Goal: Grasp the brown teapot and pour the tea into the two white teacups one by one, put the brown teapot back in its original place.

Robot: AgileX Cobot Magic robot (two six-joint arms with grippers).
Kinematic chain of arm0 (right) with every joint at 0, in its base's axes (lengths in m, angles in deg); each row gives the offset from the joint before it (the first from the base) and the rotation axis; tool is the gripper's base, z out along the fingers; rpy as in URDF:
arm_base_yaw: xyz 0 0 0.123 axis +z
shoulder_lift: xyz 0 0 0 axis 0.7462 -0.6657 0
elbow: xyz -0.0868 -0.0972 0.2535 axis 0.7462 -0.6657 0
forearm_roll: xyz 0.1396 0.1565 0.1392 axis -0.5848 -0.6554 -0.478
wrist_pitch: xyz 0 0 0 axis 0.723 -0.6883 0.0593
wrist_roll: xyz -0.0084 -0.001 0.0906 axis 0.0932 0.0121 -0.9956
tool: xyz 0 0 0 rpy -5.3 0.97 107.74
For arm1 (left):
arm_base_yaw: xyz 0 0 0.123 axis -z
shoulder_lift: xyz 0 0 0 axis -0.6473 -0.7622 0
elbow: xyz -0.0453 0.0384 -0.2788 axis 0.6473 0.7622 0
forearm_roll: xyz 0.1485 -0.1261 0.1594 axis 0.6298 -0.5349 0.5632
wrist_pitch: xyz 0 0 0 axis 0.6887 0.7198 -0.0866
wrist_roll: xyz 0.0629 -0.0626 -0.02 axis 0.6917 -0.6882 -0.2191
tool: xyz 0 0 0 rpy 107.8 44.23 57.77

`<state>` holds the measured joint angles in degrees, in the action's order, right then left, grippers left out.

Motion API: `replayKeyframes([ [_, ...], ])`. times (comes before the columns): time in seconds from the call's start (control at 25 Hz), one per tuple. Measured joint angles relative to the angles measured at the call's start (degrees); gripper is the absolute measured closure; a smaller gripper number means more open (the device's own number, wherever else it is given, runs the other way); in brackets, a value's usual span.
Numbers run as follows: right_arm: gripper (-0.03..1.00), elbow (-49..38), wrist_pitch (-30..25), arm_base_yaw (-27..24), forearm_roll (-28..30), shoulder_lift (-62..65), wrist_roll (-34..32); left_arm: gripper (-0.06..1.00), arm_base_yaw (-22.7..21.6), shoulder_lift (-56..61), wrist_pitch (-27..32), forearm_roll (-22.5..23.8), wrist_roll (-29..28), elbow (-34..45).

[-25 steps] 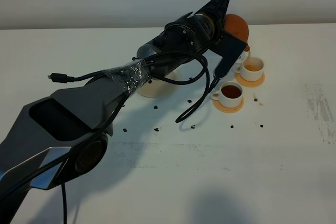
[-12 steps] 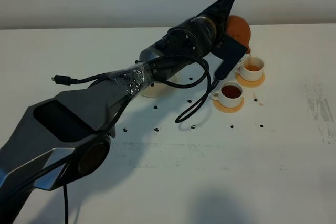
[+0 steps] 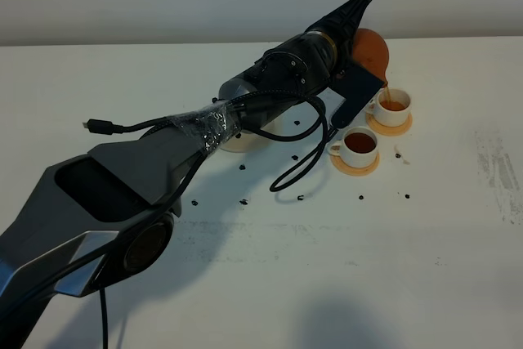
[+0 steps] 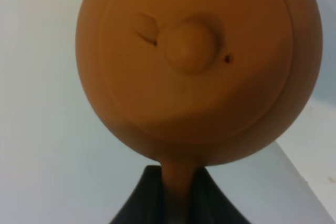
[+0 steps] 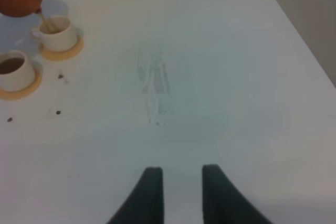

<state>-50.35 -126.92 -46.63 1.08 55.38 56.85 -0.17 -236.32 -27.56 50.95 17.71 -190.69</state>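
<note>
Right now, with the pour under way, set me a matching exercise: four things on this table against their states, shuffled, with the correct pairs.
Things:
1. brown teapot
2. farther teacup
3. nearer teacup
4. cream dish

States:
A. partly hidden behind the left arm
B. lifted and tilted, spout down
C. holding dark tea, no stream reaching it
D. taking a thin stream of tea

Pairs: 1-B; 2-D; 3-C; 4-A
</note>
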Motion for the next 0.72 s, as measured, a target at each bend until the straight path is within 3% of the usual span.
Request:
replayKeyframes([
  [0.72,0.75,0.00,0.00,0.00,0.00,0.00,0.00,0.86,0.05,0.00,-1.59,2.46,4.23,0.00],
])
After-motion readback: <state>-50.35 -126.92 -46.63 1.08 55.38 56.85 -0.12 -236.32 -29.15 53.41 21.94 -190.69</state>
